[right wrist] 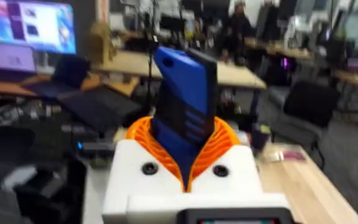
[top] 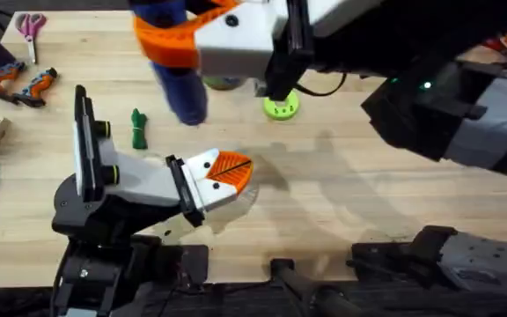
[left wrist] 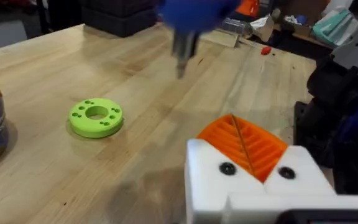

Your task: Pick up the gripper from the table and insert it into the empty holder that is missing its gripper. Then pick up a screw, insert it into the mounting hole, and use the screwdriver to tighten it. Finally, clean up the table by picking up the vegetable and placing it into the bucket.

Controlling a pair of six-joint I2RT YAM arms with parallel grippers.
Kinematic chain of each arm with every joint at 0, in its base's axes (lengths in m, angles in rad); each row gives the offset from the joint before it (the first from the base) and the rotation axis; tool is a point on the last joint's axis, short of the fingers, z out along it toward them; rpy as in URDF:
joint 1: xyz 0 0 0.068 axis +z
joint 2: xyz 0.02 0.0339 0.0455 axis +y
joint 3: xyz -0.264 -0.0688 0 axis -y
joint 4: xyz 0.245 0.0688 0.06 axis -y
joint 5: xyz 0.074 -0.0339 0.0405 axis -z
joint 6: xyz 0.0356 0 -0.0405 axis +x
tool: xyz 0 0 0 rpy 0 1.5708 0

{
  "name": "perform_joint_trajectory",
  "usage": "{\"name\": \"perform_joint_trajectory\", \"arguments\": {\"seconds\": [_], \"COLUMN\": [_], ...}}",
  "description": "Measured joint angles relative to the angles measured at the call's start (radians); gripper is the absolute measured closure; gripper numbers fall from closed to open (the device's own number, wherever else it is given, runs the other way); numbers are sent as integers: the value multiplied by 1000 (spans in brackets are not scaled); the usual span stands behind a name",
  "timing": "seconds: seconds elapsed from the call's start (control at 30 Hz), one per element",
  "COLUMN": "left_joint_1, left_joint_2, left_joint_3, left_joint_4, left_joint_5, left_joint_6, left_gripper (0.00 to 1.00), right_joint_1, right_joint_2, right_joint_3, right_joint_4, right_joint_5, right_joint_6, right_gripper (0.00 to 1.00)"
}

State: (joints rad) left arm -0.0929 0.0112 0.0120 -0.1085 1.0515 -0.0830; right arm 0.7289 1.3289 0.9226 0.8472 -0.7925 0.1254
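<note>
Right gripper (right wrist: 185,152) is clamped on the screwdriver (right wrist: 182,112), judged rigid and top-heavy, best held mid-body, above the bench's far edge.

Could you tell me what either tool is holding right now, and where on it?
The right tool grips the blue screwdriver around its body, tip down; the left tool holds nothing.

1. bright blue is shown by the screwdriver (right wrist: 184,106).
2. lime green is seen on the disc (left wrist: 96,117).
3. dark green is worn by the vegetable (top: 138,129).
4. pale wood grain is shown by the counter (top: 341,211).
</note>
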Motion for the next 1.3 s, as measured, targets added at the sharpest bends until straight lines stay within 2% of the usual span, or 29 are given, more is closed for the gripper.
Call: {"name": "perform_joint_trajectory", "arguments": {"seconds": [0.23, 0.4, 0.43, 0.6, 0.8, 0.93, 0.97, 1.13, 1.3], "left_joint_1": [0, 0, 0, 0, 0, 0, 0, 0, 0], "left_joint_2": [0, 0, 0, 0, 0, 0, 0, 0, 0], "left_joint_3": [0, 0, 0, 0, 0, 0, 0, 0, 0], "left_joint_4": [0, 0, 0, 0, 0, 0, 0, 0, 0], "left_joint_5": [0, 0, 0, 0, 0, 0, 0, 0, 0], "left_joint_6": [0, 0, 0, 0, 0, 0, 0, 0, 0], "left_gripper": [995, 995, 995, 995, 995, 995, 995, 995, 995], "right_joint_1": [-146, -311, -405, -505, -544, -544, -544, -545, -549], "right_joint_2": [0, 0, 0, 0, 0, 10, 56, 165, 259], "right_joint_3": [0, 0, 0, 0, 0, 0, 0, 0, 0], "right_joint_4": [-216, -350, -423, -565, -716, -794, -809, -810, -794], "right_joint_5": [-37, -38, -33, 11, 235, 429, 540, 647, 728], "right_joint_6": [-201, -340, -426, -562, -872, -1090, -1234, -1453, -1538], "right_gripper": [973, 973, 973, 973, 973, 973, 973, 973, 973]}}
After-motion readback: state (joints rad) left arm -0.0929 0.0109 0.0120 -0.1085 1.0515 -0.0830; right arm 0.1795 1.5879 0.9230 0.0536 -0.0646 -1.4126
